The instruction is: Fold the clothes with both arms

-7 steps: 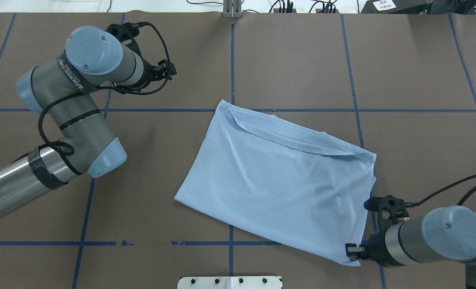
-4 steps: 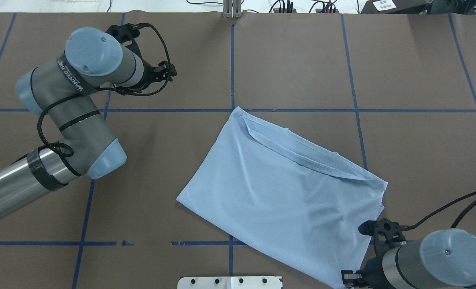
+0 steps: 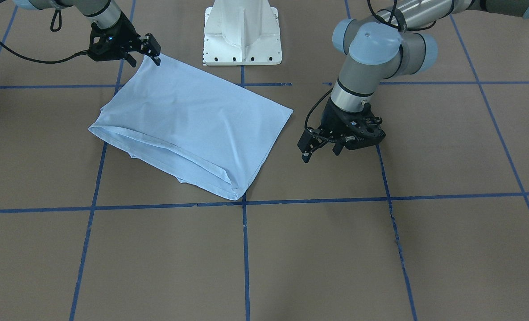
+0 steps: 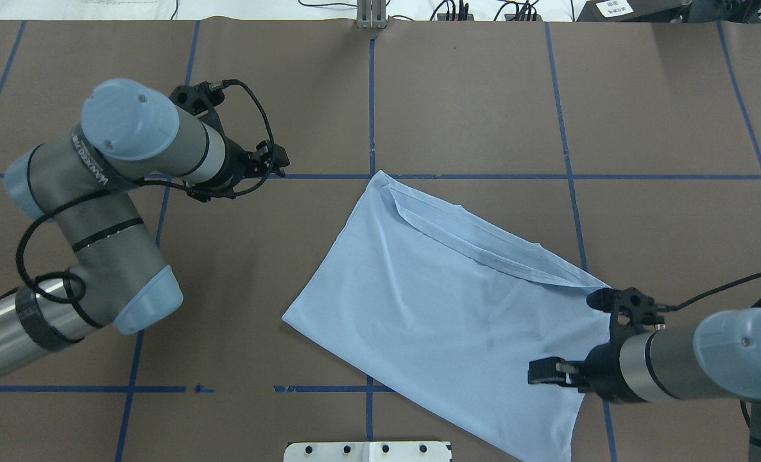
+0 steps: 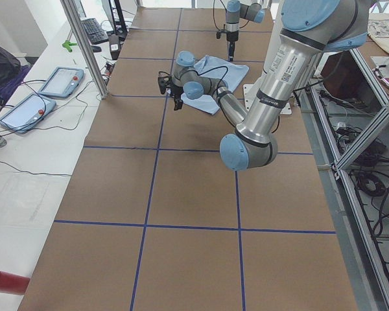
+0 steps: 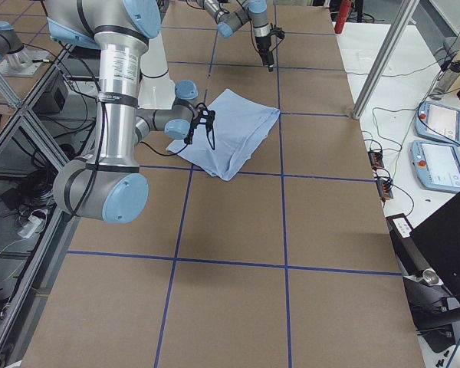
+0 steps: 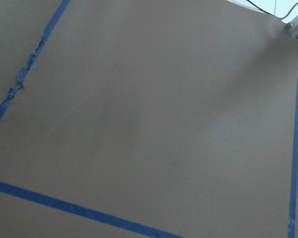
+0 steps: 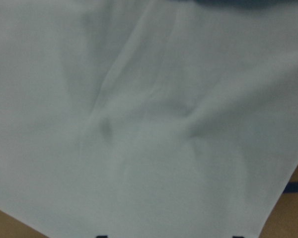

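The light blue T-shirt [image 3: 188, 120] lies folded into a rough rectangle, flat on the brown table [image 3: 380, 249]. It sits just in front of the white pedestal base [image 3: 242, 35] and mostly to the base's right-arm side. Its double-layered hem edge [image 3: 166, 151] is the side farthest from the base. No chest print or neck label shows.

The cloth's corner nearest the base lies right under the right gripper [image 3: 145, 60]. That gripper's fingers are spread apart and pinch nothing, and the right wrist view is filled with wrinkled blue fabric.

The left gripper [image 3: 320, 155] hangs on the base's other side, farther out from the base. It is off the shirt's edge and not touching it, with its jaws parted and empty. The left wrist camera sees mostly table and blue tape lines [image 7: 79, 210].
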Available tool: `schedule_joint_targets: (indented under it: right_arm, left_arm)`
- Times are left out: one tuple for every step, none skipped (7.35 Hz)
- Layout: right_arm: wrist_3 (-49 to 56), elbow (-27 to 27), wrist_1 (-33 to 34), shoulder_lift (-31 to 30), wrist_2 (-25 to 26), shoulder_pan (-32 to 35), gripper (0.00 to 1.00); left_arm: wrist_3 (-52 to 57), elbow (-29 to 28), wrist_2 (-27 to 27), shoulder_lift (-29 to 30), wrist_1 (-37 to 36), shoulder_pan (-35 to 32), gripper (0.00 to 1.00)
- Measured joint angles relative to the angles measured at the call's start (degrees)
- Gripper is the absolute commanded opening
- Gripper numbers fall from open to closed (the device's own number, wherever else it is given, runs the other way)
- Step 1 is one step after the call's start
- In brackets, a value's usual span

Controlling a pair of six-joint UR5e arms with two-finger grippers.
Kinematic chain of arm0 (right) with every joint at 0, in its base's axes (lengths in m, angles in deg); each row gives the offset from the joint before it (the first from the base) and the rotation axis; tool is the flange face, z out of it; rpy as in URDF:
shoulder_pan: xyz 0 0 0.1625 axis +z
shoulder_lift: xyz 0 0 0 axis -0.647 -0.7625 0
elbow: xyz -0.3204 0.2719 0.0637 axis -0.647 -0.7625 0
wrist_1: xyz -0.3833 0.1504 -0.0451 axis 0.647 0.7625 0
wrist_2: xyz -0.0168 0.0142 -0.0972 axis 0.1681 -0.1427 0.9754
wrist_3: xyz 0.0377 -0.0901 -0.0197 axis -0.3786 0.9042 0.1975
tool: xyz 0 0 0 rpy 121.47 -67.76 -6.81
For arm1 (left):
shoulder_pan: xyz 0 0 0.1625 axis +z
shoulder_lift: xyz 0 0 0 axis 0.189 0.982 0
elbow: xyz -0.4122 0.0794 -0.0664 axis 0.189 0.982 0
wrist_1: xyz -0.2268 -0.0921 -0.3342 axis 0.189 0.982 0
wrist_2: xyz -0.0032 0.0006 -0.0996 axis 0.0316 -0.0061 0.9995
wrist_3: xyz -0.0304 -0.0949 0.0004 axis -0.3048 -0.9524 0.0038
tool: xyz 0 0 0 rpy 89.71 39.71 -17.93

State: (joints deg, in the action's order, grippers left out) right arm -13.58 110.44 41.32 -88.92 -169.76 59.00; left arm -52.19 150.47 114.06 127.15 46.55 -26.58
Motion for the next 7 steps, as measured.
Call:
schedule_joint_targets:
  right_arm:
    - [0.00,-0.34,-0.01,1.93,0.17,3.72,1.00]
    - [0.01,-0.85,-0.02,3.98,0.63,6.20,1.00]
    - [0.01,-1.54,-0.02,5.81,1.24,7.45,1.00]
    - [0.01,-2.10,-0.02,6.89,1.56,7.95,1.00]
    - [0.01,-2.45,-0.02,7.47,1.68,8.15,1.00]
    - [0.01,-2.61,-0.02,7.69,1.72,8.31,1.00]
    - [0.03,-2.69,0.00,7.76,1.74,8.50,1.00]
  left_arm:
    - [-7.50,1.97,-0.35,-1.21,-0.06,4.11,0.99]
    - [-14.83,2.81,-2.15,-1.76,-0.59,9.03,0.99]
    - [-20.27,2.92,-4.94,-1.96,-2.11,13.65,0.98]
    - [-23.62,2.92,-7.10,-2.07,-4.15,16.78,0.96]
    - [-25.27,2.99,-8.07,-2.14,-5.88,18.20,0.92]
    - [-25.99,2.95,-8.42,-2.08,-6.87,18.72,0.89]
    - [-26.21,2.74,-8.56,-1.97,-7.29,18.87,0.83]
